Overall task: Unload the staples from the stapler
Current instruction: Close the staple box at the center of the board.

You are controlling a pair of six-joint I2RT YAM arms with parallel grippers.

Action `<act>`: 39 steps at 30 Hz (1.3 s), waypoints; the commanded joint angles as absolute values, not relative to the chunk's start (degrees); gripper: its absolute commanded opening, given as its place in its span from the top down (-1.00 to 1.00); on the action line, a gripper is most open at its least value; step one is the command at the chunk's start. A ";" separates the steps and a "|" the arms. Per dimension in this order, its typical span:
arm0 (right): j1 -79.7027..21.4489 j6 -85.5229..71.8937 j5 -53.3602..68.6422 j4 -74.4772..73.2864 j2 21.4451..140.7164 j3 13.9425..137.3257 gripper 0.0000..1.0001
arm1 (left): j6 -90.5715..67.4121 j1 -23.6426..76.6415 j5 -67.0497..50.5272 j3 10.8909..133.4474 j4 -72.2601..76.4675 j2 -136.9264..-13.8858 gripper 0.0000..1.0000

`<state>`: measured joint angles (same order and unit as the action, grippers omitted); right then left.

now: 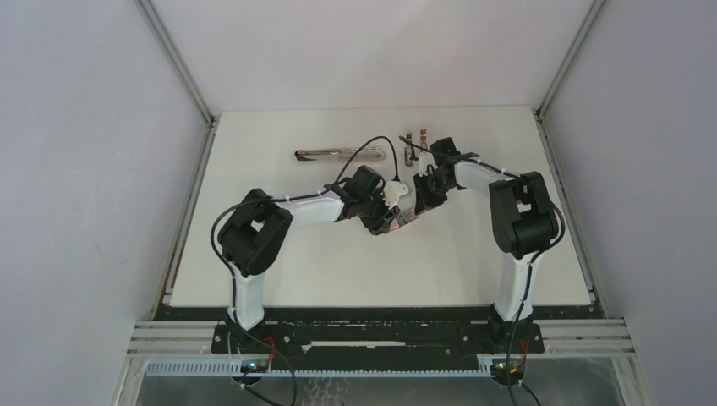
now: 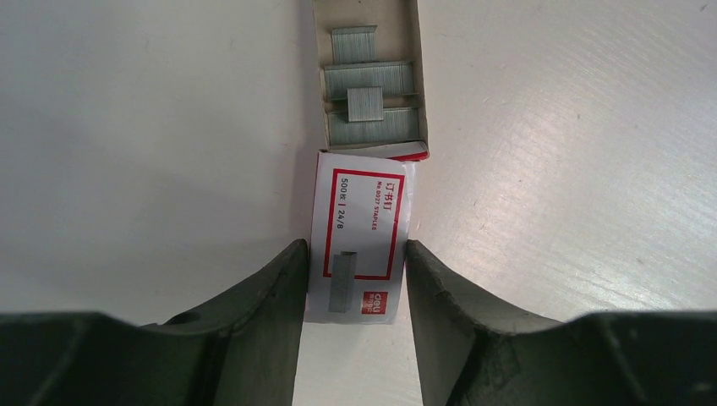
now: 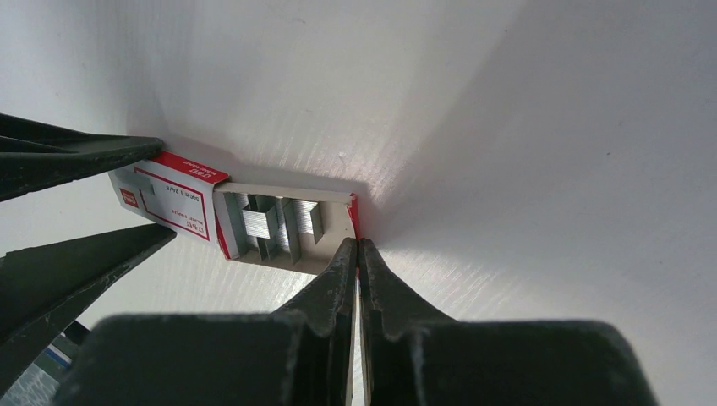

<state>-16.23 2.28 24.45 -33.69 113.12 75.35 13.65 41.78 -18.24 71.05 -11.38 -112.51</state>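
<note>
Your left claw [image 2: 355, 254] is clamped on the white-and-red sleeve [image 2: 359, 220] of a small box, one finger pressed to each long side. Your right claw [image 3: 357, 245] has its fingers drawn together, pinching the end wall of the box's tray [image 3: 287, 190]. The tray stands pulled partly out of the sleeve. Several short silver staples [image 2: 369, 80] lie loose in it, some overlapping.

Both claws meet over the box near the middle of the tabletop [image 1: 338, 271]. The stapler [image 1: 342, 154] lies well apart from them, close to the far edge and left of its middle, running parallel to that edge. Two small clip-like pieces [image 1: 411, 150] sit just beyond its right end.
</note>
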 commanded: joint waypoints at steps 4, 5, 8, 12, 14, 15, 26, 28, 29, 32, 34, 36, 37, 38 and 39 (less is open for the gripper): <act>-16.16 1.49 24.84 -31.64 113.52 75.91 1.00 | 14.65 42.10 -19.68 71.83 -13.81 -110.83 -0.01; -16.25 1.56 24.90 -31.66 113.48 76.00 1.00 | 14.67 42.10 -19.64 71.82 -13.76 -110.83 -0.01; -16.64 1.46 24.59 -31.75 113.47 76.15 1.00 | 14.31 42.10 -19.89 72.03 -13.71 -110.96 -0.01; -16.90 0.80 22.12 -31.75 113.51 76.21 1.00 | 13.89 42.11 -20.14 72.63 -14.55 -111.24 -0.02; -17.03 0.49 21.31 -31.74 113.19 76.22 1.00 | 13.37 42.10 -20.60 72.73 -14.93 -111.27 -0.03; -17.05 0.35 21.01 -31.69 112.97 76.26 1.00 | 13.11 42.10 -20.69 72.76 -14.98 -111.27 -0.04; -17.76 0.09 19.71 -32.03 112.06 76.20 1.00 | 12.54 42.10 -19.36 73.38 -15.94 -111.67 -0.06; -17.67 0.30 19.76 -32.12 111.98 76.20 1.00 | 12.40 42.10 -18.55 73.25 -15.78 -111.79 -0.06; -17.67 0.34 19.64 -32.16 111.96 76.20 1.00 | 12.24 42.10 -18.33 73.22 -15.60 -111.80 -0.06; -17.84 0.59 18.15 -32.61 111.97 76.21 1.00 | 12.03 42.10 -17.39 72.94 -15.39 -111.75 -0.14; -17.84 0.70 17.41 -33.13 111.78 76.20 1.00 | 12.04 42.11 -16.49 72.67 -15.08 -111.50 -0.25; -17.76 0.79 17.05 -33.60 111.36 76.18 1.00 | 12.11 42.03 -16.06 72.34 -14.82 -111.13 -0.34; -17.71 0.70 16.90 -33.80 111.16 76.19 1.00 | 12.12 42.01 -15.93 72.32 -14.77 -110.98 -0.37; -17.67 0.70 16.95 -33.90 110.92 76.23 1.00 | 12.14 42.01 -15.83 72.39 -14.83 -110.86 -0.38; -17.66 0.63 17.19 -33.92 110.61 76.21 1.00 | 12.12 42.01 -15.82 72.37 -14.77 -110.71 -0.39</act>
